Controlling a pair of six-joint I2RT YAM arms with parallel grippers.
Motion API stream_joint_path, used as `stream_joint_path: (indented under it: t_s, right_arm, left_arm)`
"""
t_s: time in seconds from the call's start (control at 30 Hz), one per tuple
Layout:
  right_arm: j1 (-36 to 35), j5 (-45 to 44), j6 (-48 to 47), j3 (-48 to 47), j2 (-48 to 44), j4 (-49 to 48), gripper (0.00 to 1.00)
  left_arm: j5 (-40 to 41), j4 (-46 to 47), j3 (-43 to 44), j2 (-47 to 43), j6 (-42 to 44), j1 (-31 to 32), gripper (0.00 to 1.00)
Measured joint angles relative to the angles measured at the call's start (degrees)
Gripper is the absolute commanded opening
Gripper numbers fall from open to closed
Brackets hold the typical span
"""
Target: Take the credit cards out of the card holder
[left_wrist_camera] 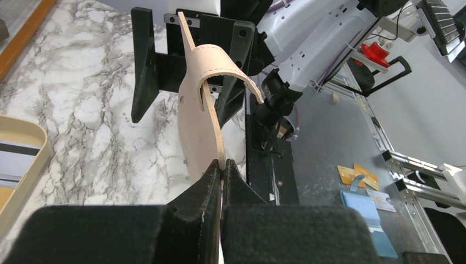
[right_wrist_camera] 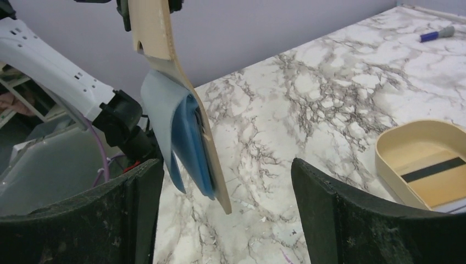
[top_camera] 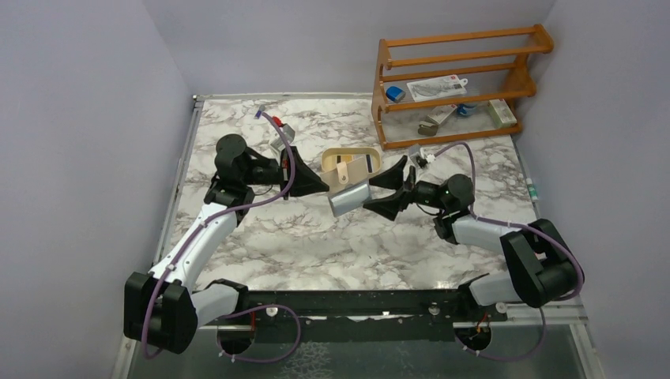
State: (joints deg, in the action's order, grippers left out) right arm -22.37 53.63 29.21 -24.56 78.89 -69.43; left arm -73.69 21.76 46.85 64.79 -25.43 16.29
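Mid-table, left gripper clamps soft card holder; right gripper gapes around thin, likely slick credit cards; pinch protruding edge.

Black joints, white links, purple cables.

card holder: held above the middle of the desk, one edge pinched in the left gripper
credit cards: tucked in the card holder, on its side facing the right arm
right gripper: just right of the card holder, fingers spread either side of its free end
tray: on the desk, just behind the card holder
rack: far right corner of the desk, behind the right gripper
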Motion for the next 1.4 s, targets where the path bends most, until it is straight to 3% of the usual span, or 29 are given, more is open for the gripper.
stream_joint_path:
  t_s: [0.37,0.67,0.8,0.83,0.9,0.93,1.03,1.2,1.27,1.4]
  right_arm:
    - [0.0,8.52,6.29,-3.58,3.08,-7.58,0.88]
    - [0.0,11.45,8.44,-5.16,6.25,-9.01,0.68]
    - [0.0,12.28,10.49,-5.31,8.96,-10.73,0.52]
    - [0.0,12.48,10.97,-5.38,9.4,-10.88,0.44]
    - [0.0,12.81,11.56,-5.38,9.79,-11.08,0.14]
    - [0.0,12.96,11.65,-5.38,9.81,-11.21,0.05]
    - [0.0,13.2,12.59,-5.38,9.81,-11.67,0.01]
    - [0.22,13.22,14.95,-4.02,9.62,-12.63,0.01]
    - [0.24,13.27,16.11,-2.36,8.72,-12.83,0.01]
    - [0.26,13.18,19.26,2.21,1.81,-12.68,0.01]
  left_arm:
    - [-0.55,0.46,-0.55,0.59,-0.22,0.0,0.0]
    - [-0.52,1.22,-0.55,2.86,-0.24,0.0,0.0]
    - [-0.5,1.7,-0.55,3.3,-0.28,0.0,0.0]
    - [-0.48,1.81,-0.55,3.41,-0.28,0.0,0.0]
    - [-0.48,2.19,-0.55,3.63,-0.28,0.0,0.0]
    - [-0.46,2.32,-0.55,3.72,-0.28,0.0,0.01]
    - [0.52,2.64,-0.61,4.02,-0.46,0.0,0.16]
    - [7.67,4.11,-3.3,4.02,-2.99,0.0,0.65]
    - [11.5,4.66,-5.51,4.0,-4.52,0.02,0.95]
    - [20.24,5.07,-9.73,3.43,-8.76,0.02,0.99]
